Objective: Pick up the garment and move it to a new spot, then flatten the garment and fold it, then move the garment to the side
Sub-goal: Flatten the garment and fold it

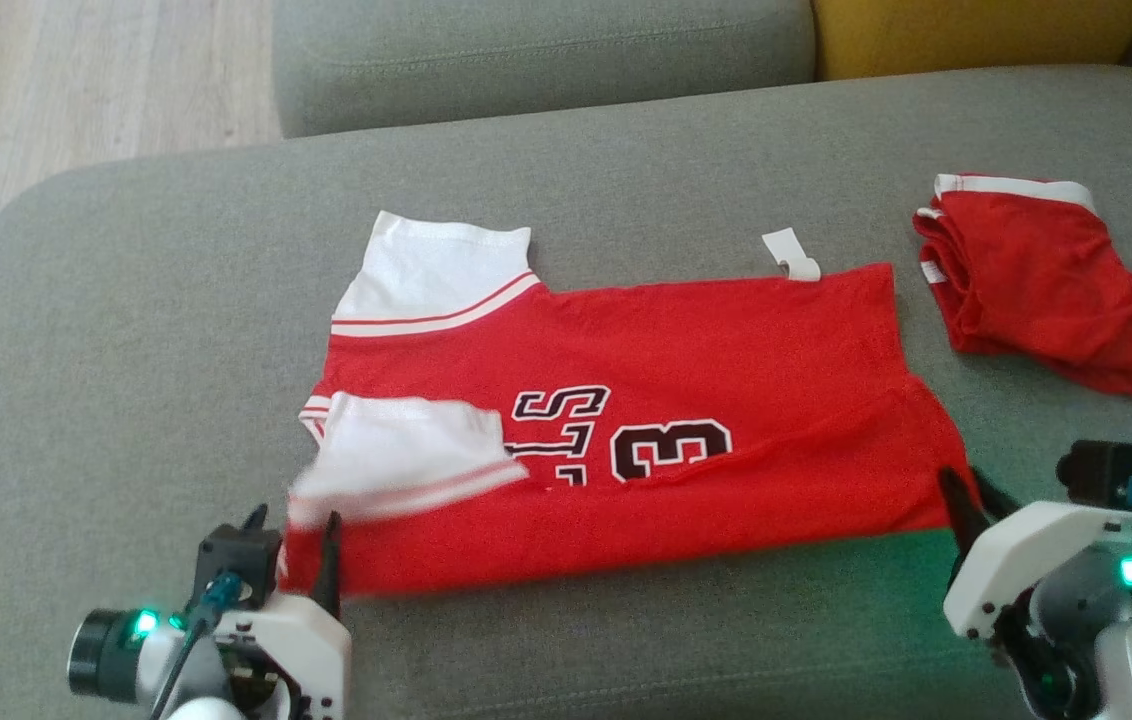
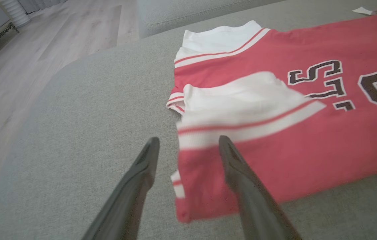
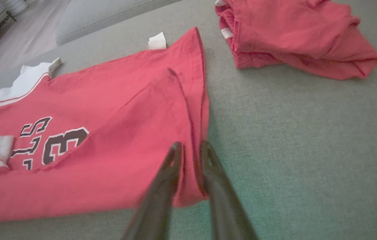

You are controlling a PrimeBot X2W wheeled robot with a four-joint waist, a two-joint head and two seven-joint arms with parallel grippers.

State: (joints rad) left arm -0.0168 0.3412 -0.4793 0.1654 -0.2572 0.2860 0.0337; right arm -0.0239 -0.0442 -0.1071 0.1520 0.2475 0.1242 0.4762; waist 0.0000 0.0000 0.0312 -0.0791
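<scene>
The left gripper stood with fingers parted wide, a near corner of the red jersey lying loose between them; just beyond its tips lay a folded-over white sleeve; further right, black white-edged print showed an "S" and a "3", other letters partly hidden; the right gripper was pinched narrow on the jersey's opposite corner; beyond it lay a blank-looking white label and a folded red garment.

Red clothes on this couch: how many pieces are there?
2. The numbered jersey lies spread across the middle of the couch; a folded red bundle sits apart at the right. It could hide more than one piece.
</scene>
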